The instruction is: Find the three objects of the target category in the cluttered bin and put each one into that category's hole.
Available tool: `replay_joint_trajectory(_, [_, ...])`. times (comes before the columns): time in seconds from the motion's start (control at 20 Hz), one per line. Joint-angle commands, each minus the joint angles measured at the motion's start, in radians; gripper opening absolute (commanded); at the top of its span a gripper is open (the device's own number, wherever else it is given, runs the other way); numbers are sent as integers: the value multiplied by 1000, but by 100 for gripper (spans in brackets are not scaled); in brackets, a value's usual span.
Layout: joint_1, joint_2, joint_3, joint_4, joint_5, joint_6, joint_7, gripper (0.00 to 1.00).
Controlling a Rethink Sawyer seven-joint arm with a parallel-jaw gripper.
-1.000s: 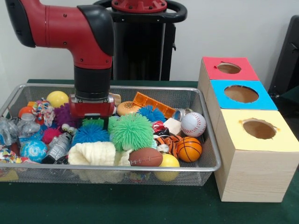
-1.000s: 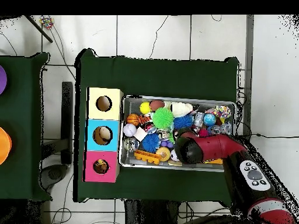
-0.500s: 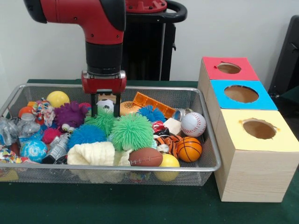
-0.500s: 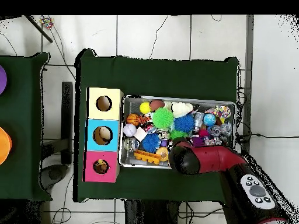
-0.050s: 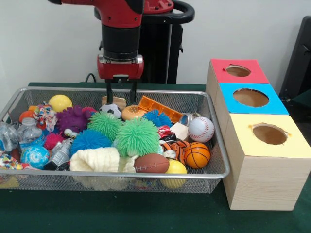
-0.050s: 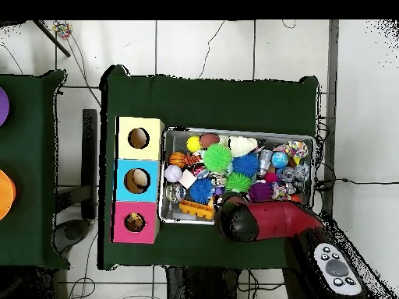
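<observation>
A wire mesh bin holds a heap of toys. Among them are a baseball, a basketball, a football, a small soccer ball, a big green spiky ball and a blue spiky ball. My gripper hangs open over the bin's back part, just above the soccer ball, and holds nothing. To the right stands the wooden box with a red hole, a blue hole and a yellow hole. In the overhead view the arm hides the gripper.
A purple fuzzy toy, a yellow ball, an orange block and a burger toy lie near the gripper. The bin's back rim runs just behind it. The box adjoins the bin.
The gripper has lifted out of the toys and shifted right toward the bin's back rim, with nothing in it. The green spiky ball it covered now shows.
</observation>
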Motion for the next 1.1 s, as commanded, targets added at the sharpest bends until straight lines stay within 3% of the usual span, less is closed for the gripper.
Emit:
replay_joint_trajectory(0.05, [105, 33, -20, -13, 63, -5, 199, 100])
replay_joint_trajectory(0.25, [191, 129, -86, -63, 85, -127, 275, 100])
replay_joint_trajectory(0.5, [247, 224, -117, -113, 144, -200, 289, 100])
replay_joint_trajectory(0.85, [309, 276, -106, -165, 268, -143, 264, 100])
replay_joint_trajectory(1.1, [423, 332, -195, -262, 325, -205, 285, 100])
